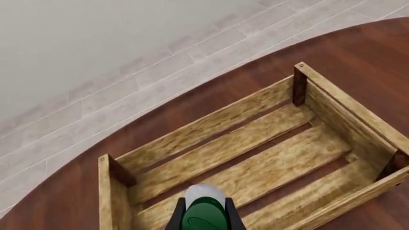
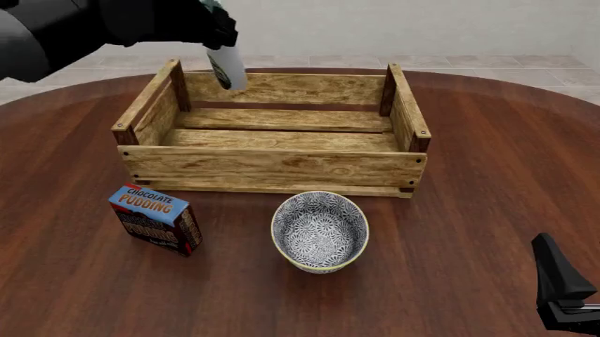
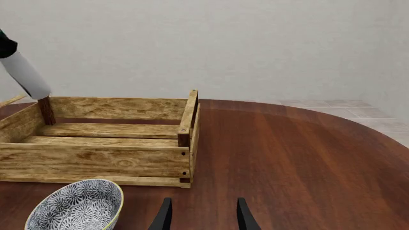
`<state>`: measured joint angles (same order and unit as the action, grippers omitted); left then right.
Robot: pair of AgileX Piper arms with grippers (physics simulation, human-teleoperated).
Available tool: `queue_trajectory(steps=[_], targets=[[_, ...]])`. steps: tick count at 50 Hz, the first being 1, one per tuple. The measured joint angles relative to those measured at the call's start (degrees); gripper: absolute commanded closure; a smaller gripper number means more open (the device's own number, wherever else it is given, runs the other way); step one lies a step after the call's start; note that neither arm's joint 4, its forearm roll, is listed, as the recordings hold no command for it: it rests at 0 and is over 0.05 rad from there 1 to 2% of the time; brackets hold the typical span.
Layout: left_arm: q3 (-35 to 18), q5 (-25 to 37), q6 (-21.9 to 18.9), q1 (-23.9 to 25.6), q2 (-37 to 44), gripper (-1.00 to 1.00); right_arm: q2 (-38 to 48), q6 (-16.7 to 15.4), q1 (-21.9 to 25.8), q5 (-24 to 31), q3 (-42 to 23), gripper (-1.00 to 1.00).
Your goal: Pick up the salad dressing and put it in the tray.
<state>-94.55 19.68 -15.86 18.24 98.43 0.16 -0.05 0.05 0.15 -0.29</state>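
The salad dressing [image 2: 227, 67], a slim white bottle with a dark green cap, hangs tilted in my left gripper [image 2: 218, 31], which is shut on its cap end above the tray's far left part. The tray [image 2: 272, 167] is a large light-wood slatted crate at the middle of the table, with nothing lying inside. In the left wrist view the green cap [image 1: 204, 215] sits between the fingers above the crate floor [image 1: 268, 163]. The bottle also shows in the right wrist view [image 3: 27, 74]. My right gripper [image 3: 201, 215] is open and empty, low at the near right [image 2: 563, 288].
A blue-and-white patterned bowl [image 2: 320, 231] stands just in front of the tray. A blue-topped chocolate pudding box [image 2: 156, 218] stands at the near left. The table is round dark wood [image 2: 487, 182], with tiled floor beyond its far edge.
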Motion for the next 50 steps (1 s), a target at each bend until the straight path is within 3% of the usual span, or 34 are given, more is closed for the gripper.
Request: queue_trajectory(steps=[50], targets=[[4.86, -19.71, 0.23, -3.1, 15.4, 1.0, 0.0, 0.0, 0.0, 0.0, 0.0, -1.0]])
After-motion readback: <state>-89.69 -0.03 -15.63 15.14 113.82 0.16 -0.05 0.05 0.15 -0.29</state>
